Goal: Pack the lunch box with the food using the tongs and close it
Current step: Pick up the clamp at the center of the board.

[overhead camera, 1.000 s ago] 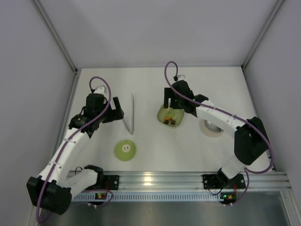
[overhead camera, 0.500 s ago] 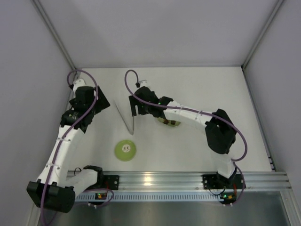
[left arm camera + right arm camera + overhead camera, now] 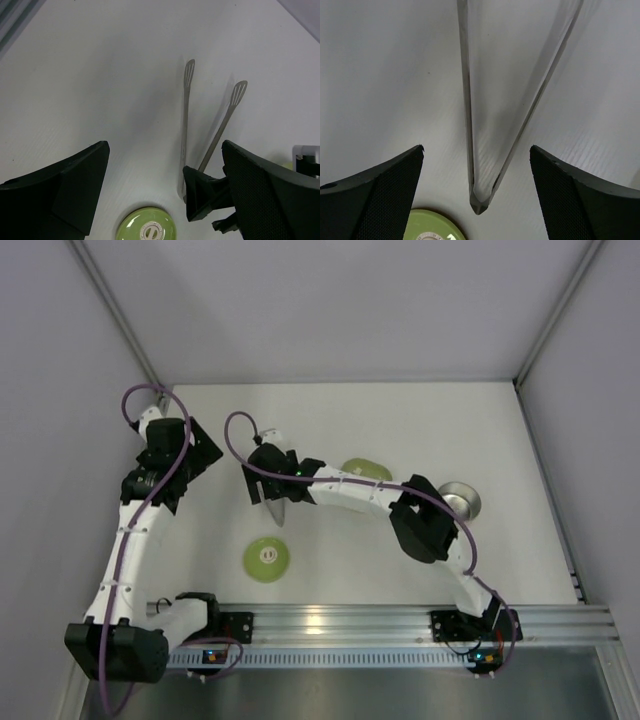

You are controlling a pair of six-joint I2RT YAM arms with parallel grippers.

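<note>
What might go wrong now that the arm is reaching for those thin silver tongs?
1. The long thin silver metal tongs lie flat on the table, so the open right gripper over their joined end may slip off them.
2. The round light-green lid sits right beside that end; a descending finger might nudge it.
3. The right arm stretches past the light-green rounded dish and could bump it.

Readable text: none is found in any of the three views.
Lid: a white centre mark is carried on the light-green disc, lower left of the middle in the top view.
Mark in the left wrist view: shown at the bottom edge as a small round emblem; its detail is too small to be read as letters or numbers.
</note>
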